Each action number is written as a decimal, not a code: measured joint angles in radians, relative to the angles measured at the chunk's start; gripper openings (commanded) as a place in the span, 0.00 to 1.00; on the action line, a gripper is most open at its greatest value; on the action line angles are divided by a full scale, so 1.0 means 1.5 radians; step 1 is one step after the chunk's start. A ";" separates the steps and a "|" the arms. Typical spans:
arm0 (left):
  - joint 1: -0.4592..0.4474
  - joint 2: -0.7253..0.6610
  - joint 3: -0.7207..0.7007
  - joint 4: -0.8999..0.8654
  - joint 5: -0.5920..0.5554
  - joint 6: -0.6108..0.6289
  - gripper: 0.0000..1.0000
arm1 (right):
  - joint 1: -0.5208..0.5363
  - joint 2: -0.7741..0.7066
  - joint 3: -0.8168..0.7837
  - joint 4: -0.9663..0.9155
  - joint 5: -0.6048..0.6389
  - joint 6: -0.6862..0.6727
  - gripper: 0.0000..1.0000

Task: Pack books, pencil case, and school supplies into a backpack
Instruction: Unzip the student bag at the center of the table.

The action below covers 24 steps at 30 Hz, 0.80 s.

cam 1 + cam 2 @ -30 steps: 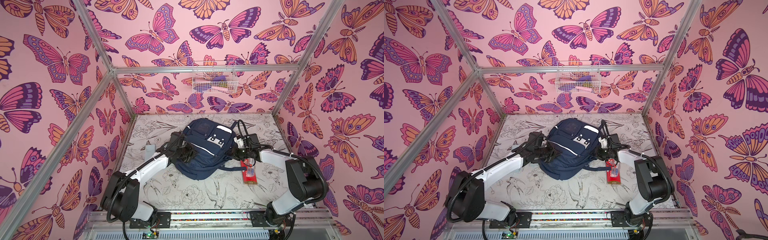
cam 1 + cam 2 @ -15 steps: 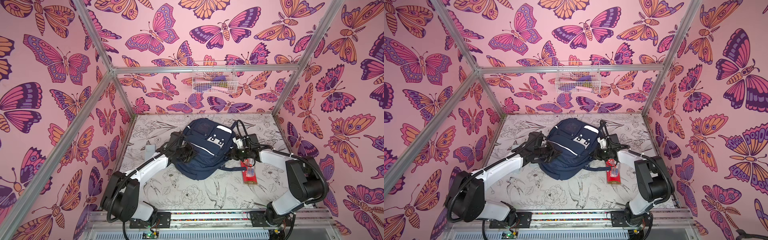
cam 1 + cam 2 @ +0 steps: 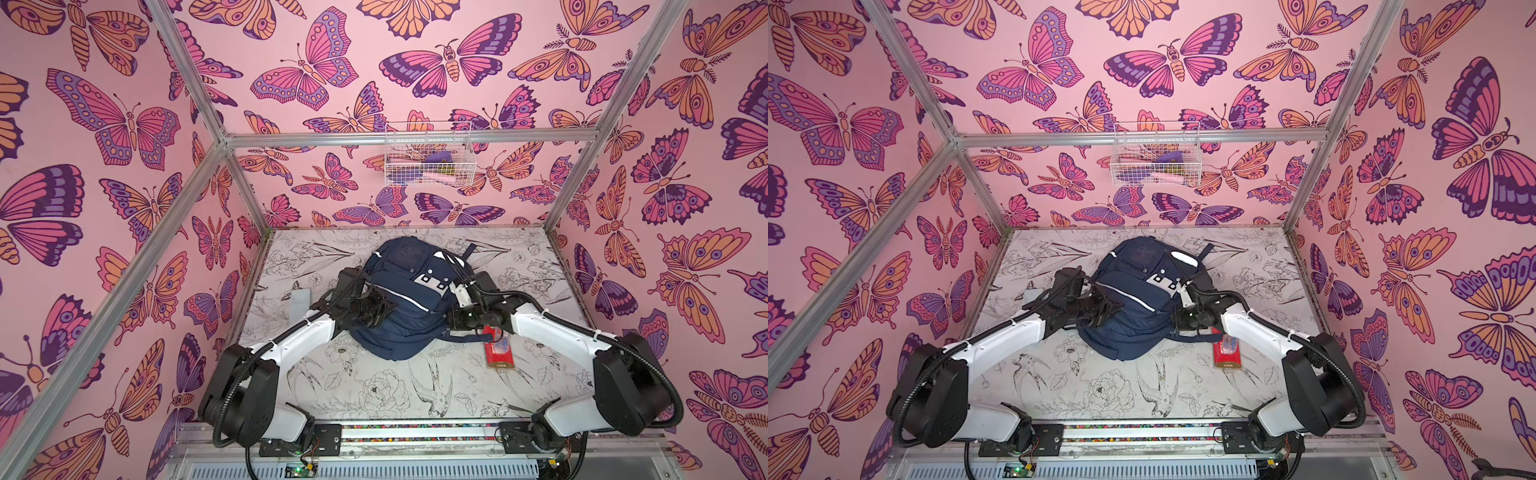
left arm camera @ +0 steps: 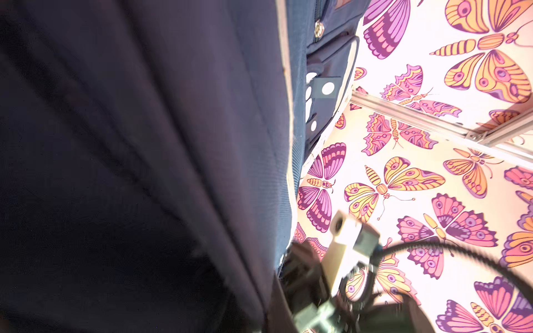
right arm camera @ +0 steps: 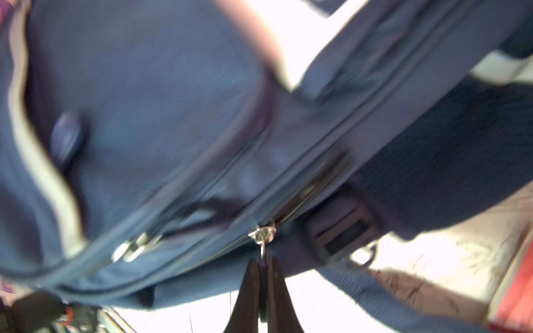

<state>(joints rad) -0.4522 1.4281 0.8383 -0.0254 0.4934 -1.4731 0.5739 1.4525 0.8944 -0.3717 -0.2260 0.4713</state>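
The navy backpack (image 3: 409, 303) (image 3: 1138, 307) lies in the middle of the table, front pockets up. My left gripper (image 3: 384, 309) (image 3: 1111, 309) is at its left side, shut on the backpack's fabric; navy cloth (image 4: 144, 173) hides the jaws in the left wrist view. At its right side my right gripper (image 3: 452, 322) (image 3: 1177, 322) (image 5: 262, 261) is shut on a silver zipper pull (image 5: 263, 235) of the main zip. A red flat pack (image 3: 498, 353) (image 3: 1227, 355) lies on the table just on the near side of the right wrist. The books are out of view.
A clear flat rectangle (image 3: 300, 300) lies on the table left of the left arm. A white wire basket (image 3: 428, 160) (image 3: 1156, 160) with small items hangs on the back wall. Pink butterfly walls close in three sides.
My right gripper has closed onto the zipper pull. The left gripper and the backpack have barely moved.
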 measured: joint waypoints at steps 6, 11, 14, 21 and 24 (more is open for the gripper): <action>-0.018 0.000 -0.023 0.049 -0.026 -0.039 0.00 | 0.119 0.032 0.052 -0.034 0.043 0.040 0.00; -0.058 0.000 -0.028 0.073 -0.084 -0.058 0.00 | 0.204 0.094 0.118 -0.030 0.053 0.095 0.00; -0.080 0.001 -0.045 0.095 -0.112 -0.073 0.00 | 0.227 0.111 0.138 0.003 0.054 0.132 0.00; -0.089 0.002 -0.077 0.151 -0.128 -0.090 0.52 | 0.230 0.066 0.114 0.031 0.089 0.176 0.00; -0.057 -0.023 -0.082 0.136 -0.110 -0.072 0.78 | 0.225 0.022 0.092 0.022 0.098 0.175 0.00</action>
<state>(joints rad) -0.5381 1.3941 0.7158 0.1783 0.3286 -1.5810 0.9112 1.4853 1.0328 -0.3386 -0.0784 0.7334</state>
